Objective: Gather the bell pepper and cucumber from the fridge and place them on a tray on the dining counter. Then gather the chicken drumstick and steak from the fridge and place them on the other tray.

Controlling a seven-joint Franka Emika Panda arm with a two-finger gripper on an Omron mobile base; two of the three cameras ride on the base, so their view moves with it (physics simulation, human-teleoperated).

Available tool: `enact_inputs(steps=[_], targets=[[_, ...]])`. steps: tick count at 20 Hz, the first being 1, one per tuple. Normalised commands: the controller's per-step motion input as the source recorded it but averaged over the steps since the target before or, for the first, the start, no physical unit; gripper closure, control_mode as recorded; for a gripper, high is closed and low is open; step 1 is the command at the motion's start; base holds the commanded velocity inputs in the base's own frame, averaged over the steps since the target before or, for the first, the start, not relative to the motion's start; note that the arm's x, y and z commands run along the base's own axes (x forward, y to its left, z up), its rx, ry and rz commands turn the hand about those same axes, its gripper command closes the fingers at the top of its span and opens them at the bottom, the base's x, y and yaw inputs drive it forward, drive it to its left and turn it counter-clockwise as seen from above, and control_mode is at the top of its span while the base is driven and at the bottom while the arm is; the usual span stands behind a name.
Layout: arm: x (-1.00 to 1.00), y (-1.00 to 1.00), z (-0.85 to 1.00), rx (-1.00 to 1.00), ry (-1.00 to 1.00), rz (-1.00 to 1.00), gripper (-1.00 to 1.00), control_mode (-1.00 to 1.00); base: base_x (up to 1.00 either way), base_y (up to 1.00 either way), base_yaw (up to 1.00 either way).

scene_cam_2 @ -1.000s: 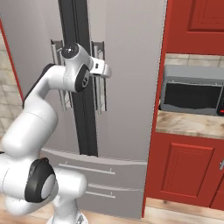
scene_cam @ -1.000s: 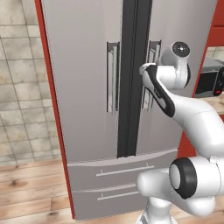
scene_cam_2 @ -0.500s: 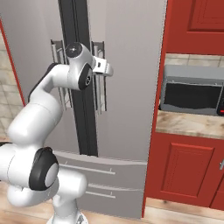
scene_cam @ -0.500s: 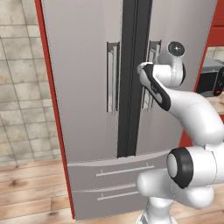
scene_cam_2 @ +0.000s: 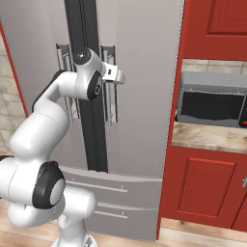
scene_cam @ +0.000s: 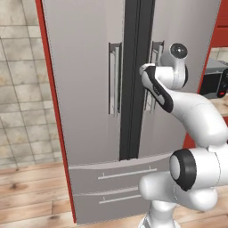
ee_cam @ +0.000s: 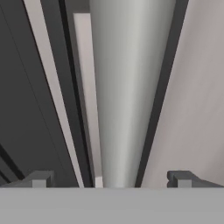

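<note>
since the earlier frame the arm has leaned closer to the fridge (scene_cam: pixel 89 89), and the gripper (ee_cam: pixel 111 177), its jaws wide apart and empty, now straddles the upright right-door handle (ee_cam: pixel 118 96) at picture centre.

1. A home kitchen, rendered: the tall grey fridge (scene_cam: pixel 89 89) with French doors and two bottom drawers stands shut.
2. Red cabinets (scene_cam_2: pixel 207 188) flank it, with a microwave (scene_cam_2: pixel 212 105) set on a beige counter (scene_cam_2: pixel 207 137).
3. Beige wall tiles (scene_cam: pixel 22 89) and a wooden plank floor (scene_cam: pixel 31 196) complete the room.
</note>
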Motion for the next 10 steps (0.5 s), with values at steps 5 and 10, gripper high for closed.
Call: enact_inputs(steps=[5,10], targets=[[0.24,-0.01,-0.08,0.0,0.0,0.0,1.0,-1.0,0.0,0.0,0.0],[0.06,0.0,-0.05,0.0,0.0,0.0,1.0,-1.0,0.0,0.0,0.0]])
